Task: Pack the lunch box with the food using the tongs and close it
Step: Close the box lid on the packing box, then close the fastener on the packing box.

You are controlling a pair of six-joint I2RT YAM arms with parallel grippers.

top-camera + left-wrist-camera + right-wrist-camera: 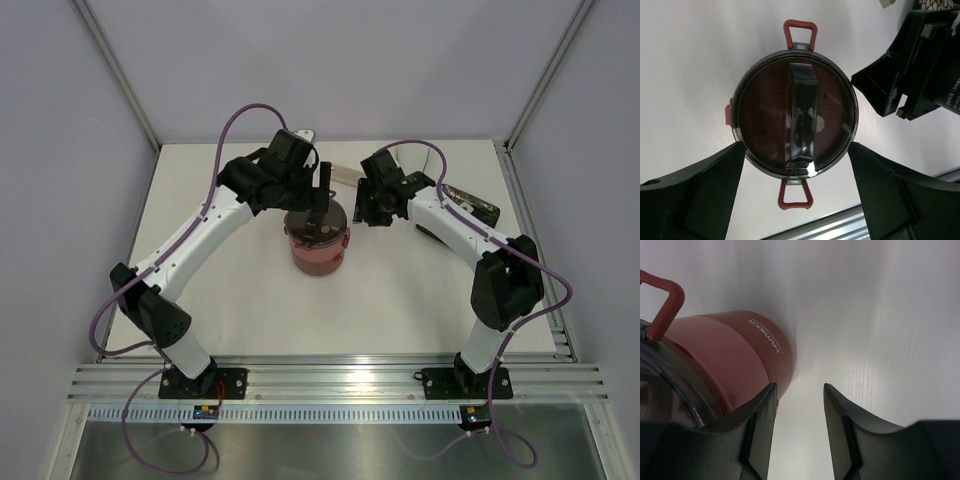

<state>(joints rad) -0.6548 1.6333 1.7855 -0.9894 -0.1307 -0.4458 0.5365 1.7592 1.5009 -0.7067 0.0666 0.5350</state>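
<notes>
The lunch box [765, 115] stood assembled on the worktop [690, 60], its bowls stacked and the grey top lid seated. It lay directly beneath the left hand [796, 145]. That hand was spread wide, with a finger [705, 195] on either side of the lid's rim, and it held nothing. Whether the fingers touched the rim could not be told. The straddling pose made sense as a way to centre on the lid and press or steady it.

The lid's dark handle [802, 115] ran straight away from the left hand's palm. One red latch [800, 32] sat at the far end of the handle and another [795, 195] at the near end. Both loops stuck outward rather than lying clamped, so the closing step seemed unfinished.

The right hand [799, 390] sat low beside the box, its jaws moderately parted over bare worktop and empty. The maroon wall was just off its left finger [760, 425], very near or brushing it. A raised latch [662, 305] stood up and to the left of that finger. This placement suggested the hand was bracing the box or going for that latch.

No food could be seen, so the food was presumably inside. The beige cutlery case [345, 173] and the black tray [472, 205] lay beyond and beside the hands.
</notes>
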